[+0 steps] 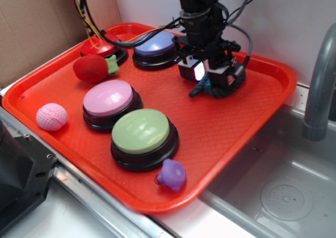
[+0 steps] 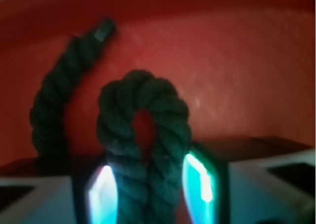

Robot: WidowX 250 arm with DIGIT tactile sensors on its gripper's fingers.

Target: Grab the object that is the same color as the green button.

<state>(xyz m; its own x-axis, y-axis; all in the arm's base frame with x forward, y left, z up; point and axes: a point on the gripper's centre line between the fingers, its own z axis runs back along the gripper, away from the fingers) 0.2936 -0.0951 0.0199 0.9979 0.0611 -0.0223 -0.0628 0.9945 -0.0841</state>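
Pincer closing on the rope

The gripper [image 2: 150,189] closes on a looped dark green rope [image 2: 143,135] between narrowly parted glowing fingers [image 2: 200,182], low over the red tray [image 1: 252,122], at two o'clock from the green button [image 1: 140,131].

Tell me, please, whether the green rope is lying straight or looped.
Looped: the wrist view shows the green rope doubled into a loop between the tool's fingers, one tail curving away across the red tray.

The lavender button [image 1: 155,47] is standing just left of the gripper [image 1: 209,78] at upper centre, blocking leftward passage. Bare tray [image 1: 220,127] floor is lying open at centre right. The pink button [image 1: 108,101] and green button [image 1: 142,134] are crowding the lower left.
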